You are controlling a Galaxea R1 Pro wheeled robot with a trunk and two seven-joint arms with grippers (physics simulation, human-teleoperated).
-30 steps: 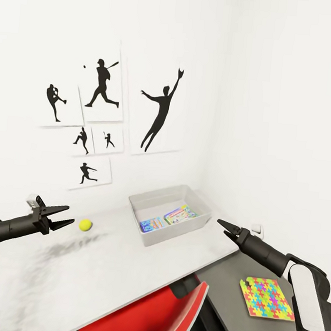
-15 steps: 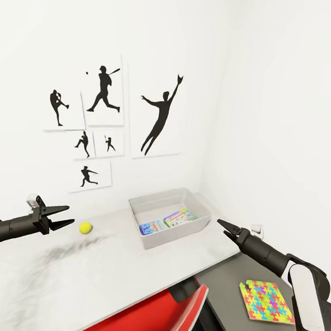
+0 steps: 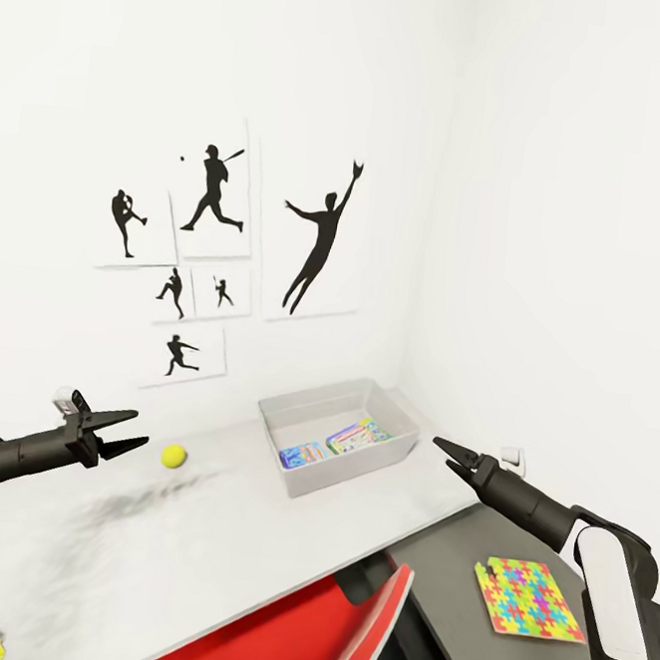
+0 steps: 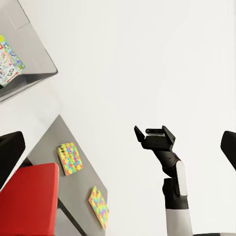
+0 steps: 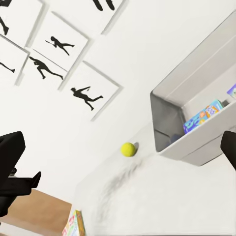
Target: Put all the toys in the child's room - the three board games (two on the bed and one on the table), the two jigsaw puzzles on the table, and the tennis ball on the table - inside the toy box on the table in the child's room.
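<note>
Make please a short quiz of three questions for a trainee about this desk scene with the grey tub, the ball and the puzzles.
1. True or false: the tennis ball lies inside the toy box.
2. Multiple choice: what lies on the lower dark grey section of the table near the right arm? A) a jigsaw puzzle B) a cup C) a book
3. Fill in: the left hand hovers over the light desk top with its jaws ____.

Key:
1. False; the ball rests on the desk top between the left hand and the box.
2. A
3. open
</note>
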